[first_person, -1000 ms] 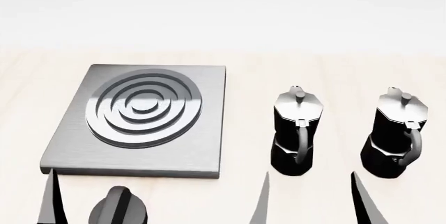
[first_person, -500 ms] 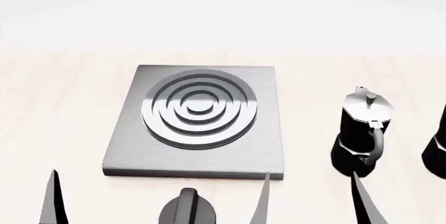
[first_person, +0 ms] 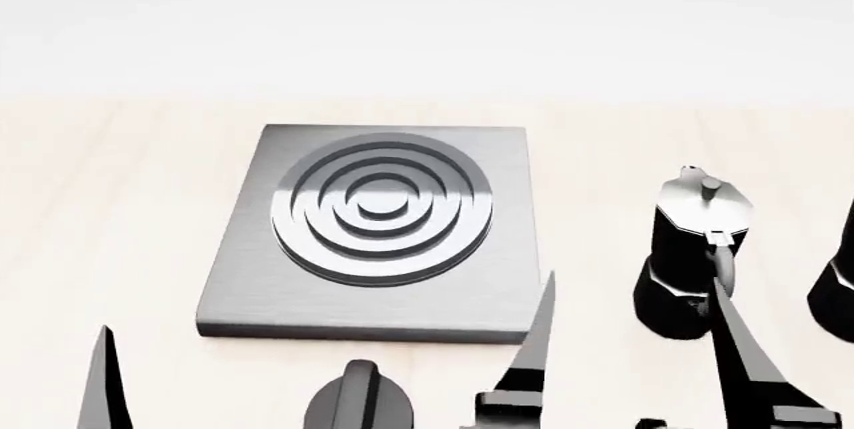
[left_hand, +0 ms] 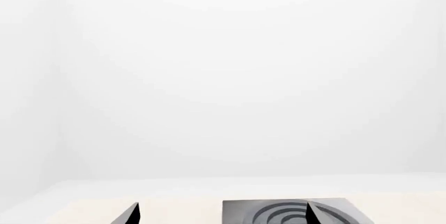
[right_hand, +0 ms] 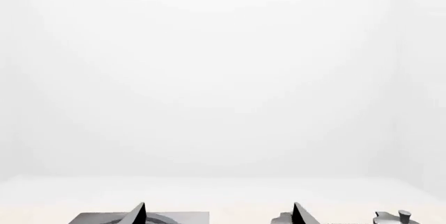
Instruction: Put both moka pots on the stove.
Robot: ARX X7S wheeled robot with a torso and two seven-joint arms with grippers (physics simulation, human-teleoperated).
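The grey stove (first_person: 380, 229) lies flat in the middle of the head view. One black moka pot (first_person: 691, 249) stands upright to its right. The second moka pot (first_person: 838, 294) is cut off by the right edge. My right gripper (first_person: 634, 281) is open and empty, its right finger in front of the near pot and its left finger by the stove's front right corner. In the right wrist view my right gripper (right_hand: 219, 214) has the stove (right_hand: 104, 217) at one side and pot lids (right_hand: 394, 216) at the other. My left gripper (left_hand: 221, 216) is open and empty, short of the stove (left_hand: 279, 212).
A squat black round knob (first_person: 360, 399) sits on the light wooden table (first_person: 107, 199) just in front of the stove. One left finger (first_person: 100, 379) shows at the head view's lower left. A white wall stands behind the table.
The head view first shifted, so the stove and pots slid right and the second pot went mostly out of frame. Since then my right gripper has moved forward toward the near pot.
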